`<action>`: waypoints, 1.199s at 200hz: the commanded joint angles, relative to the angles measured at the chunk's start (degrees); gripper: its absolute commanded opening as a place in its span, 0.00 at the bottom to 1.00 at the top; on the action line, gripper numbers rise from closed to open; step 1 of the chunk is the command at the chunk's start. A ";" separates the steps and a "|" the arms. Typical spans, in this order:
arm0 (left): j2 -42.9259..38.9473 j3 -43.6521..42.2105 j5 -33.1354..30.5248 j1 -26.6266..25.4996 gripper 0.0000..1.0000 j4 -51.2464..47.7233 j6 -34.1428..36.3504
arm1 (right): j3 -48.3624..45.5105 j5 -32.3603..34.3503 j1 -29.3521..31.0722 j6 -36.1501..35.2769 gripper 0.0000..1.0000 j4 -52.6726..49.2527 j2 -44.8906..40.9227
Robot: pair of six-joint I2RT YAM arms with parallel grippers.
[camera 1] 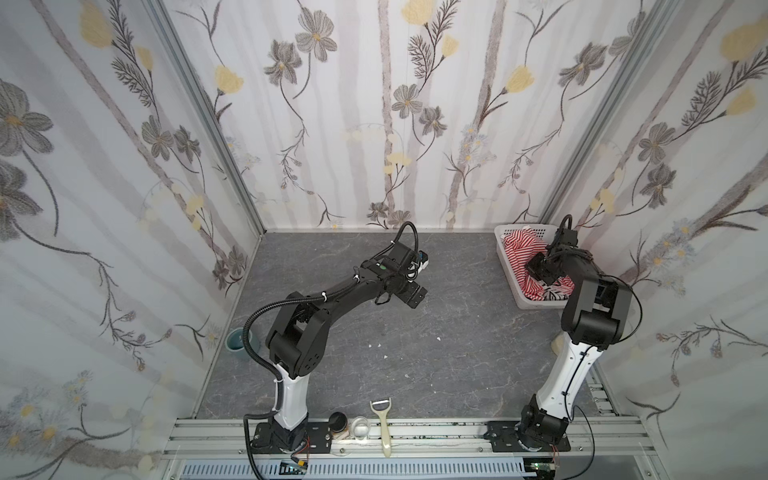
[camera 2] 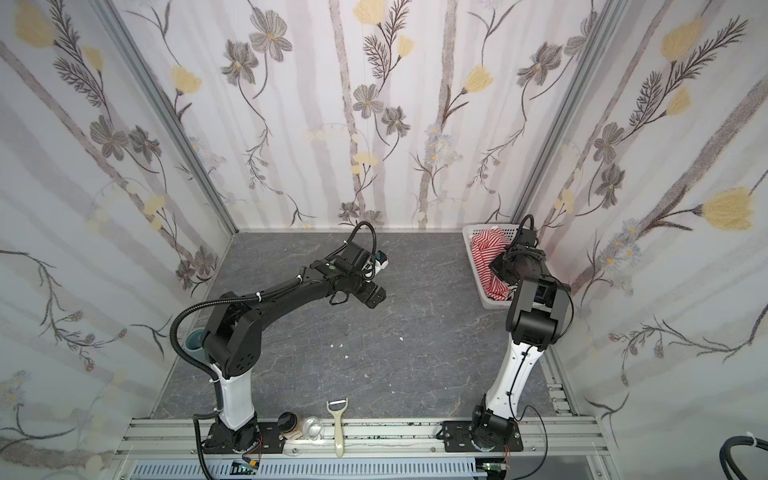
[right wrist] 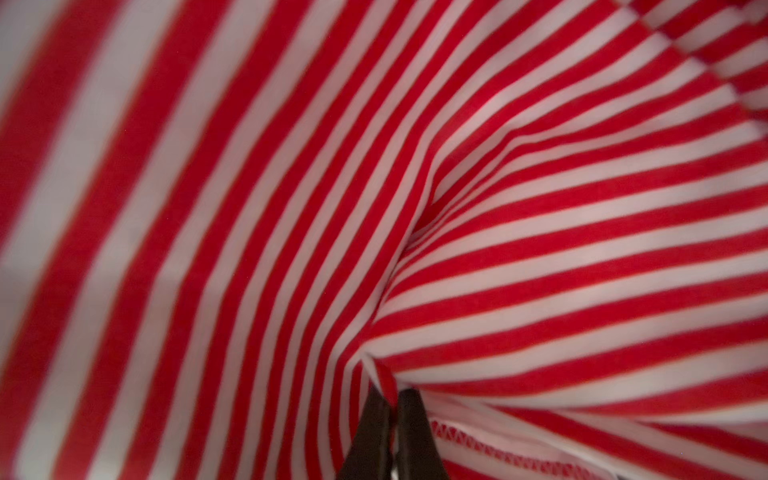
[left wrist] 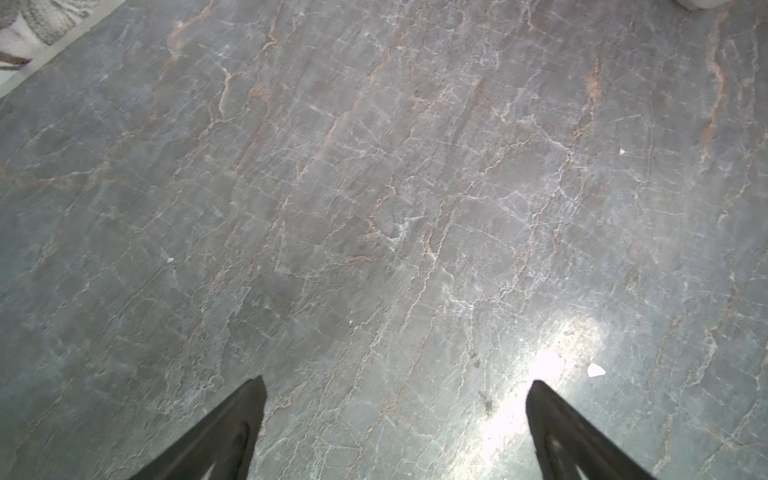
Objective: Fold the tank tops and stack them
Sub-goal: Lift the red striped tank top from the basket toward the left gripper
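Spreading across the cell, the table point(camera 1: 415, 332) is left mostly bare for folding. In the basket point(camera 1: 510, 272) at its far right corner both tops are heaped, the red top point(camera 1: 519, 245) over the white top point(camera 1: 555, 294). A fold of red is pinched by the right gripper point(right wrist: 392, 399), jaws closed tight, likely for lifting out. The left gripper point(left wrist: 397, 380) is held wide open, empty, above the table.

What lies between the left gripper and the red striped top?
From the left gripper, only bare grey table, then the wall of the white basket that holds the red striped top. Both top views show this.
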 commanded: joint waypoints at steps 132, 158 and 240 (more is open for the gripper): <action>-5.30 0.06 5.37 13.54 1.00 1.50 -2.22 | 7.83 -8.44 4.45 2.01 0.00 -1.27 -40.52; -6.82 -0.38 4.93 15.89 1.00 1.50 -1.31 | 15.05 -6.14 8.78 1.51 0.00 -4.62 -44.65; -10.24 -0.88 5.99 24.54 1.00 1.37 -0.48 | 26.30 -6.70 25.03 5.85 0.00 -2.52 -38.79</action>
